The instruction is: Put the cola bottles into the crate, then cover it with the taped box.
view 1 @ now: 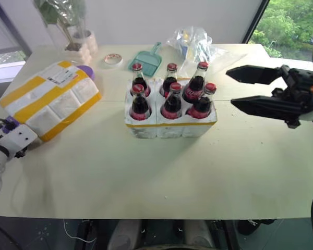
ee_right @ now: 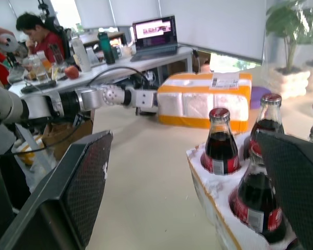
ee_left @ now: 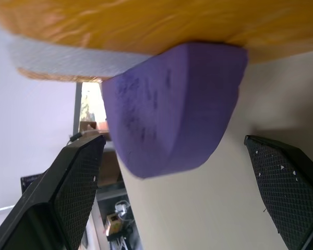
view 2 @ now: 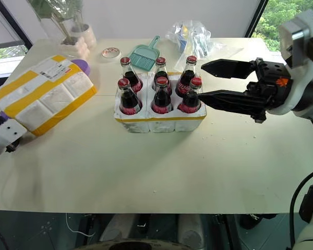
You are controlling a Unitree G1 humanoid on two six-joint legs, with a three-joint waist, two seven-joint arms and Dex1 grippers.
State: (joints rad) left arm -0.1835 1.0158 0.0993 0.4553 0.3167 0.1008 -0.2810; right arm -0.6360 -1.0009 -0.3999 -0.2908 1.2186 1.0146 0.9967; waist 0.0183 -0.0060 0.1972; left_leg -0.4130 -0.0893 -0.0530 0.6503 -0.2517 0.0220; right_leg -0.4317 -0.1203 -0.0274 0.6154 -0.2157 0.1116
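Observation:
Several cola bottles (view 1: 172, 96) with red caps stand in the wells of the crate (view 1: 169, 126), a white foam block with a yellow band, at the table's middle. The taped box (view 1: 52, 99) lies tilted at the left, its shipping label facing up. My left gripper (ee_left: 172, 141) is at the box's near left corner, open. In the left wrist view a purple foam piece (ee_left: 172, 104) under the box's yellow underside (ee_left: 146, 26) sits just ahead of the fingers. My right gripper (view 1: 232, 88) hovers open just right of the crate, pointing at the bottles and holding nothing.
Along the back edge stand potted plants (view 1: 75, 36), a tape roll (view 1: 113, 59), a teal dustpan (view 1: 147, 60) and a crumpled plastic bag (view 1: 195, 44). A second purple piece (view 1: 86, 70) shows at the box's far end. Bare tabletop (view 1: 146, 172) lies in front of the crate. A person (ee_right: 34, 31) sits at a desk beyond.

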